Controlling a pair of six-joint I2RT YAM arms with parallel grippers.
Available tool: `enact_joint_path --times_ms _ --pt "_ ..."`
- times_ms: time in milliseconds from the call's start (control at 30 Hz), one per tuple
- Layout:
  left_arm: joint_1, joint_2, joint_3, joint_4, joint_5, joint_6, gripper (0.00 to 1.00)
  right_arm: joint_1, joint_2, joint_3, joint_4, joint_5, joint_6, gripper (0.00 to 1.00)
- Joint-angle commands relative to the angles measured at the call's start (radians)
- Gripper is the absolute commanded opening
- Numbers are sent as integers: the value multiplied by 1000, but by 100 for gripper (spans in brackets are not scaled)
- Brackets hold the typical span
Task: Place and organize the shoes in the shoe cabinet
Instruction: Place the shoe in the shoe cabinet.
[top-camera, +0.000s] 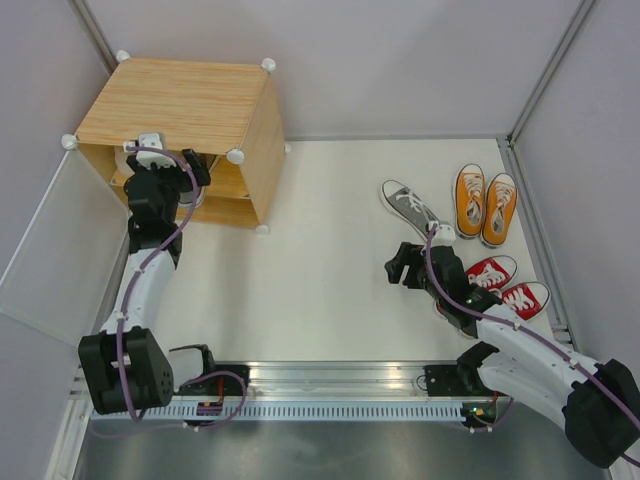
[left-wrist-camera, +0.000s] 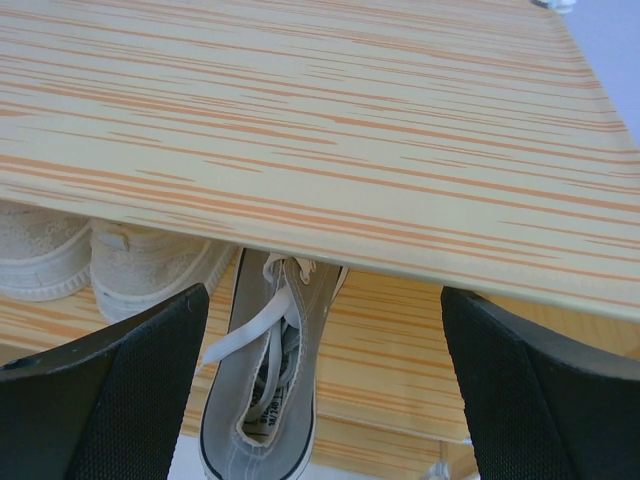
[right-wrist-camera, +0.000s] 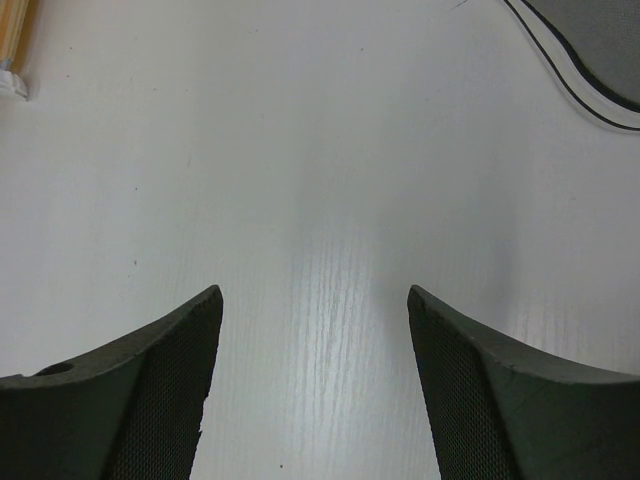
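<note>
Grey sneaker (left-wrist-camera: 265, 390) lies in the opening of the shoe cabinet (top-camera: 180, 100), just beside the cream pair (left-wrist-camera: 100, 260). The left tool (left-wrist-camera: 322, 300) stands wide around it, not gripping. Right of the cabinet, the right tool (right-wrist-camera: 315, 300) hangs wide and empty near the second grey sneaker (top-camera: 408, 203); the left tool working on the first one looks next.

A board of the cabinet (left-wrist-camera: 320, 120) blocks the way from above. Inside, cream shoes (left-wrist-camera: 100, 260) and a grey shoe (left-wrist-camera: 265, 380) fill the left. The right side looks free, I think.

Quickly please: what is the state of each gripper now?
Left gripper: open, not gripping the grey sneaker in front of it.
Right gripper: open, holding nothing.
</note>
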Motion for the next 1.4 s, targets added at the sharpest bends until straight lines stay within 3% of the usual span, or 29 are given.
enact_joint_path --times_ms 0,300,467,933,1367 --pt "-1 -71 -38 -35 49 -49 100 -2 -10 2 35 -19 -14 79" --pt "-1 -137 -178 -29 12 -8 100 -2 -25 -2 35 -37 -14 79" --pt "-1 -99 -199 -8 -49 26 100 -2 -23 -7 35 -49 -14 79" --pt "5 90 -187 124 -24 60 100 -2 -10 -4 60 -68 -16 79" --pt "5 6 -227 137 -90 95 99 0 15 -1 67 -75 -17 79"
